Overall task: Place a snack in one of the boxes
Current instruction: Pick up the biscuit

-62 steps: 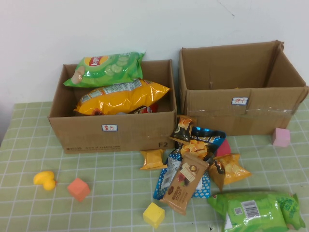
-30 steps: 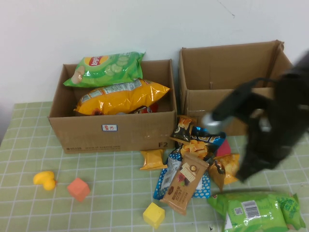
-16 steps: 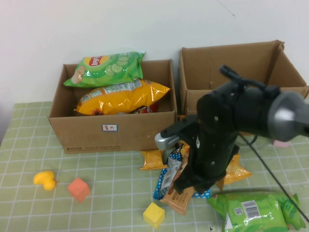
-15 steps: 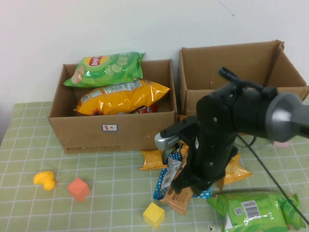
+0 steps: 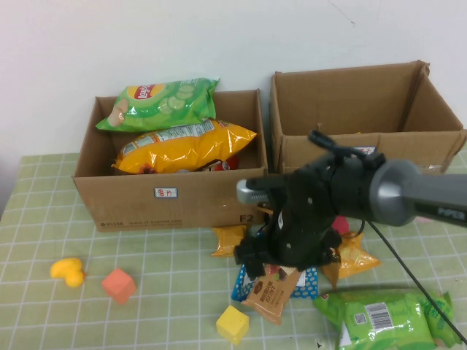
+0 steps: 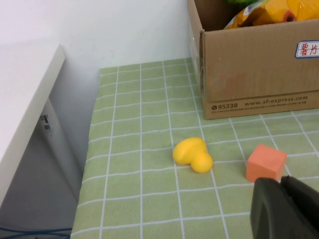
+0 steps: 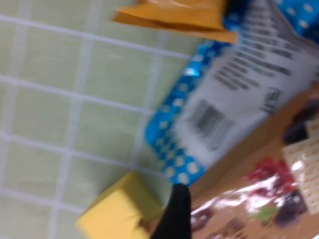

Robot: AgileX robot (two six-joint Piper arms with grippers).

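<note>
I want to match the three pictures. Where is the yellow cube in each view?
High view: yellow cube near the front edge, close to the right gripper over the snack pile.
Right wrist view: yellow cube beside the brown snack packet.
Left wrist view: absent; left gripper near the orange cube.
Shared: green checked tablecloth.
</note>
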